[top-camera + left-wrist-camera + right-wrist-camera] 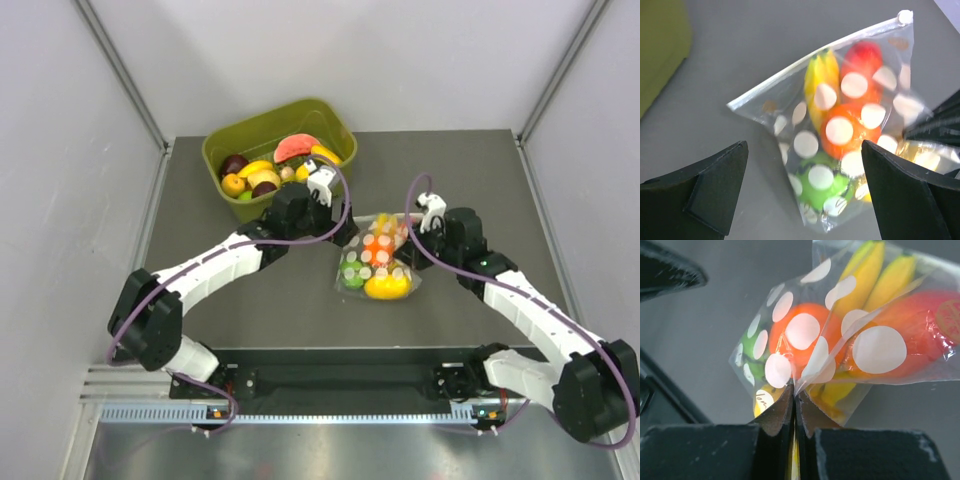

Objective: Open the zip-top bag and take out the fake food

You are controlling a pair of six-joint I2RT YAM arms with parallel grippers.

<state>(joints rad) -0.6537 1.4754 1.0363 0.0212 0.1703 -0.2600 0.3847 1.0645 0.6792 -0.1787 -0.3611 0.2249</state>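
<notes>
A clear, dotted bag [377,262] hangs above the grey tabletop [490,170] between the 2 arms. Inside it are an orange piece [378,245], a green piece [352,280] and a yellow piece [388,288]. The left end effector [345,233] sits at its upper left edge, the right end effector [413,243] at its upper right edge. Behind, a green tub [262,124] holds a watermelon slice [297,147], a purple fruit [234,163] and other toys.

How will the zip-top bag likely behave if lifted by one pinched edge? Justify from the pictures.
Probably floppy: the zip-top bag creases where the right gripper pinches it. It would likely sag, since the fake food bulges inside. Its glossy film may slip.
</notes>
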